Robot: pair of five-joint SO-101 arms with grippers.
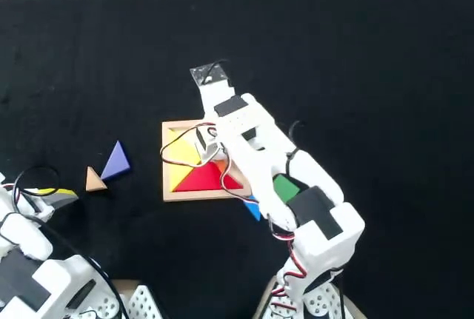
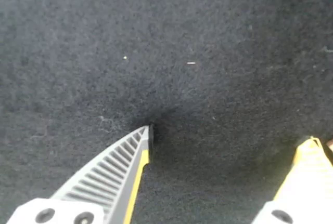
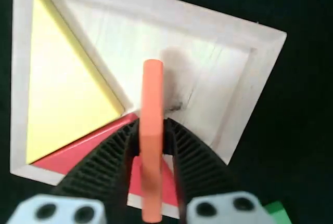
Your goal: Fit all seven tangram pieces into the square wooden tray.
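The right gripper [image 3: 152, 123] is clamped on a flat orange piece [image 3: 152, 89], holding it on edge over the bare wood floor of the pale square wooden tray [image 3: 156, 11], close to the line where the tray's two seated pieces meet; whether the orange piece touches the wood cannot be told. Inside the tray lie a large yellow triangle [image 3: 62, 94] against one wall and a large red triangle [image 3: 88, 148] along the neighbouring wall, two of their short edges touching, with the rest of the tray floor uncovered. From above, a blue piece [image 1: 253, 206] and a green piece [image 1: 285, 186] sit just outside the tray's corner nearest the right arm, partly under that arm. A violet-blue triangle [image 1: 116, 162] and a small tan triangle [image 1: 94, 180] rest near each other on the black cloth [image 1: 370, 75], off the tray's opposite side. Farther out beyond them, well apart from the tray, the left gripper [image 2: 229, 135] rests on the cloth with its jaws spread wide, holding nothing.
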